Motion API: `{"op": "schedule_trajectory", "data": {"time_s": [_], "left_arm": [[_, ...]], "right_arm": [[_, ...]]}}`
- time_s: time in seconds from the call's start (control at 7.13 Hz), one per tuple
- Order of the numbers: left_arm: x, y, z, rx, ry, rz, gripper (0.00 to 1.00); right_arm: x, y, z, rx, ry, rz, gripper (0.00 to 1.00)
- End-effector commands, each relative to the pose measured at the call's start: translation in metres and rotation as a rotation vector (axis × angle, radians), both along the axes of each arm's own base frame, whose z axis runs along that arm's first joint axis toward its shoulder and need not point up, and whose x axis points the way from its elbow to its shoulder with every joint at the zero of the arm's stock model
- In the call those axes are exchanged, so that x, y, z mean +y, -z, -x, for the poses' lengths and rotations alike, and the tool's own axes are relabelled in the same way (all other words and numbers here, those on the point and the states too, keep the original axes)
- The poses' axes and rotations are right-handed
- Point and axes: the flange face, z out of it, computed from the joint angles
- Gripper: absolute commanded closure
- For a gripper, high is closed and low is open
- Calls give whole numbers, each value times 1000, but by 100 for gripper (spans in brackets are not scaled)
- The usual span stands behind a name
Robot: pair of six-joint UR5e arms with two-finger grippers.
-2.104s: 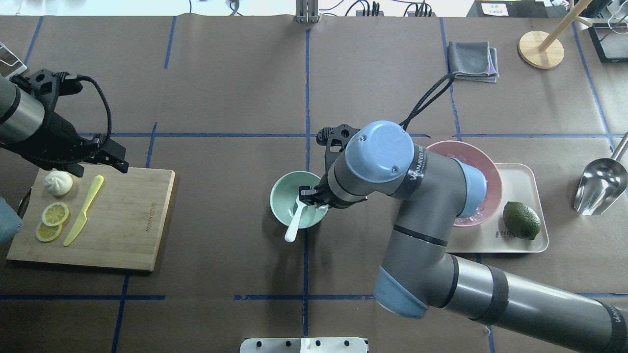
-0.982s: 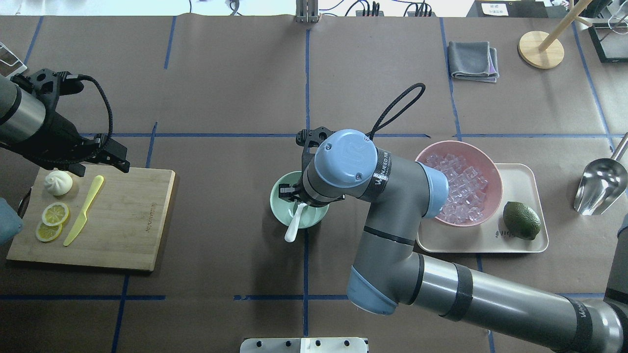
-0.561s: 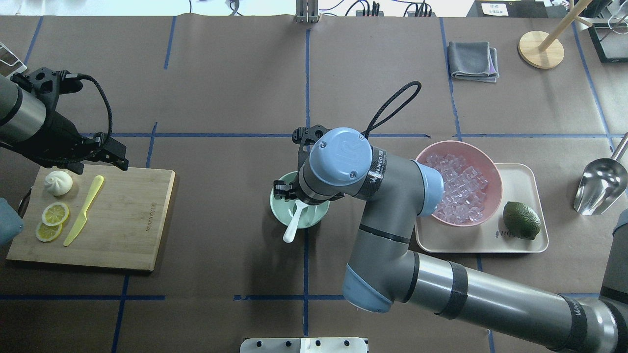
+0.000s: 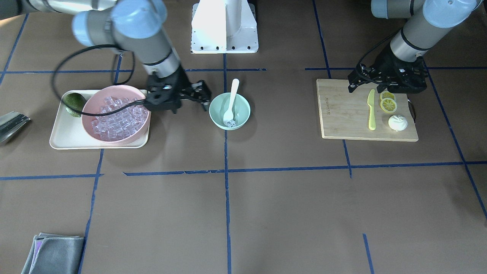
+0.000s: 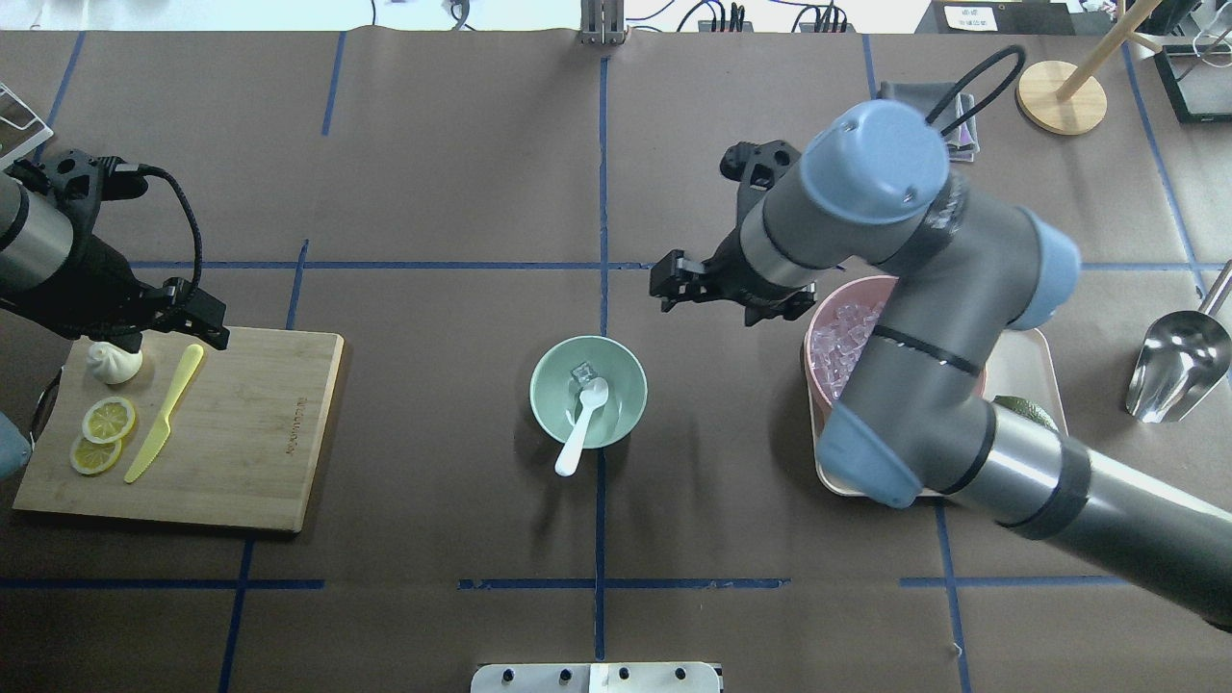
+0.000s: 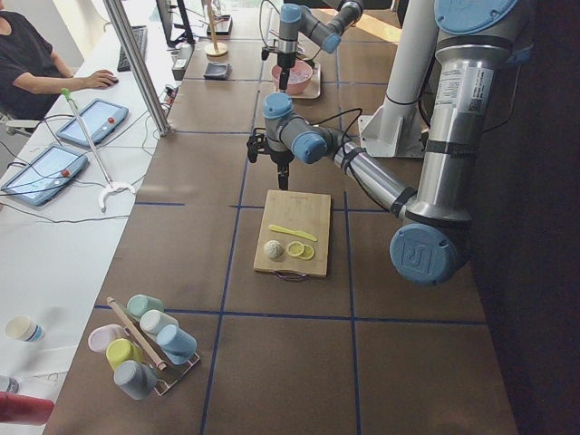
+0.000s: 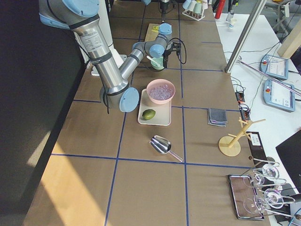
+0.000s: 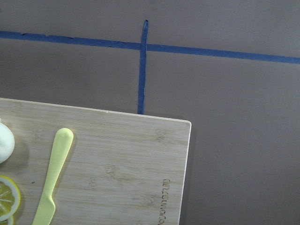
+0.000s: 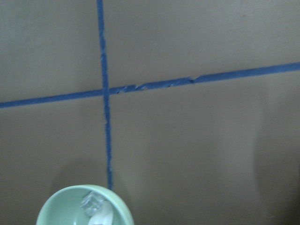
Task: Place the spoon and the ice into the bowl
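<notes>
The mint-green bowl (image 5: 549, 385) stands mid-table. The white spoon (image 5: 580, 423) lies in it, scoop inside, handle sticking out over the near rim. One clear ice cube (image 5: 581, 371) lies in the bowl beside the scoop. More ice (image 4: 114, 118) fills the pink bowl (image 4: 89, 106). My right gripper (image 5: 669, 281) is open and empty, raised between the two bowls, apart from both. My left gripper (image 5: 205, 332) hovers open and empty over the far edge of the cutting board (image 5: 250, 433). The right wrist view shows the bowl's rim (image 9: 51, 204) with the cube (image 9: 92, 201).
The cutting board holds a yellow-green knife (image 5: 164, 414), lemon slices (image 5: 101, 433) and a white bun (image 5: 114, 364). The pink bowl and an avocado (image 4: 74, 102) sit on a cream tray (image 4: 61, 137). A metal scoop (image 5: 1179, 361) lies at the right edge, a grey cloth (image 4: 53, 253) further off.
My right gripper has risen from over the mint bowl and swung right and away, leaving an ice cube in the bowl. The left arm shifted slightly left.
</notes>
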Motion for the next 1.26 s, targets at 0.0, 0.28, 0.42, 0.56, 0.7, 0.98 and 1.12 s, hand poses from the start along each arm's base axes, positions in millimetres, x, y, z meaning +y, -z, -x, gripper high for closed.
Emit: {"op": "schedule_trajectory", "data": {"time_s": [0.0,0.28,0.42,0.56,0.7,0.98,1.12], "left_arm": [[7,-51,48,-49,-62,-64,0],[2,-88,111,-90,-101,-151,0],[-3,-108,139,-64,-97,-137,0],[-12,-137,171,3,-121,-141,0],[-18,-172,198,5,-140,-160,0],[-27,-218,245,-19,-134,-188,0],[-31,-235,281,-28,-103,-208,0]], "right_arm": [[-42,-66,-138,-20,52,-5,1],[-50,-145,-214,46,104,-91,1],[-50,-175,-244,87,133,-127,1],[-52,-198,-276,132,175,-156,1],[-53,-215,-307,171,222,-170,1],[-36,-267,-371,215,305,-217,1],[-26,-286,-393,227,316,-231,1]]}}
